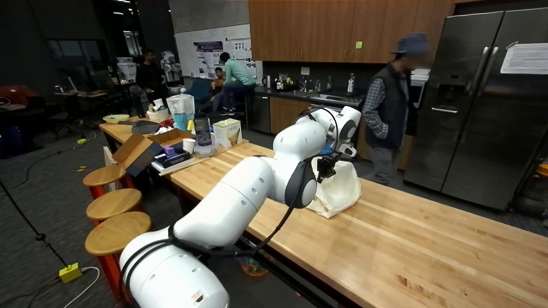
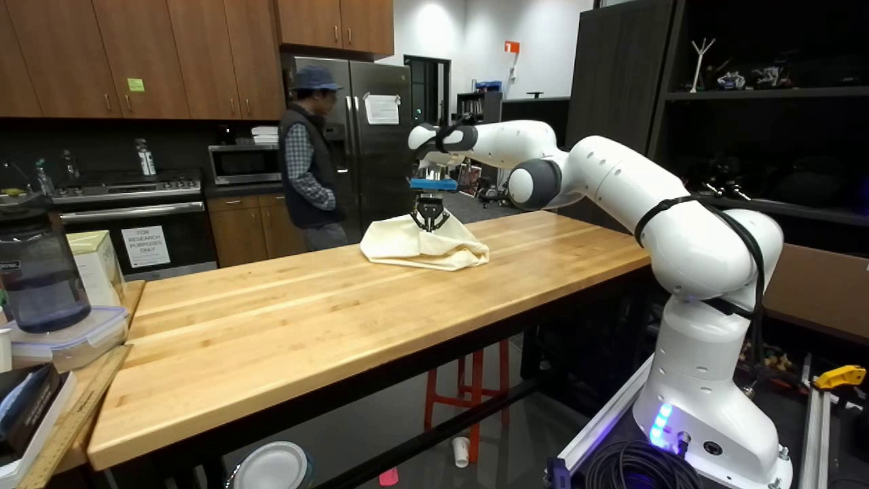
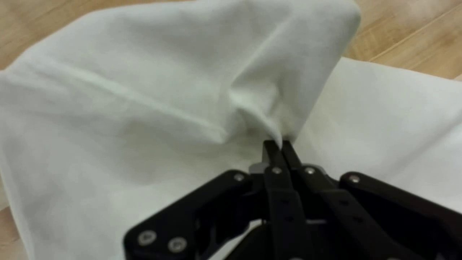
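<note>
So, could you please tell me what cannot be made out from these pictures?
Cloth: in the wrist view, the pinched part is hidden between the jaws; the picture's right edge cuts the cloth off.
Same cloth: in an exterior view, the arm hides part of it.
Table under it: covered by the cloth in every view.
Fridge paper: text too small in both exterior views.

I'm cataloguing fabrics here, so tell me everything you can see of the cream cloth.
The cream cloth looks like soft, plain fabric with no print visible. It lies rumpled on the wooden table, creased and folded over itself, partly bulging upward. The gripper pinches a small fold of it between its closed jaws. Whether it is a bag or sheet is unclear.
</note>
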You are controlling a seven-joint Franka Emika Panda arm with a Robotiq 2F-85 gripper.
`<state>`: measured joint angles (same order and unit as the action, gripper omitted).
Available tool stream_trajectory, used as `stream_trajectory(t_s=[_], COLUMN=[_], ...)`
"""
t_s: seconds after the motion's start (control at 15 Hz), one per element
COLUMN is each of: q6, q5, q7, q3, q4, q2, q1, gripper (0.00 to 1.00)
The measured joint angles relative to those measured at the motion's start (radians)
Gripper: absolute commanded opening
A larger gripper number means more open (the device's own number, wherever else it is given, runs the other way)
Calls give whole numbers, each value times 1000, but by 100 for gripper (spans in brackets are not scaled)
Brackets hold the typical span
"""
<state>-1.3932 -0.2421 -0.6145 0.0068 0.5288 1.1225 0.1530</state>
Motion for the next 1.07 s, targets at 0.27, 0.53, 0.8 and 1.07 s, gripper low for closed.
stream_trajectory(t_s=[0.27,0.53,0.8,1.07], q6=[-8,-6,23,126], q5=[-2,62,161,261], q7=[-18,41,61,122], q3=[2,2,0,-5], q4=[-1,-30,-59,-126], q2=[3,-7,-24,-13], q1=[-28,-160,-336,-486], gripper=[1,1,1,1])
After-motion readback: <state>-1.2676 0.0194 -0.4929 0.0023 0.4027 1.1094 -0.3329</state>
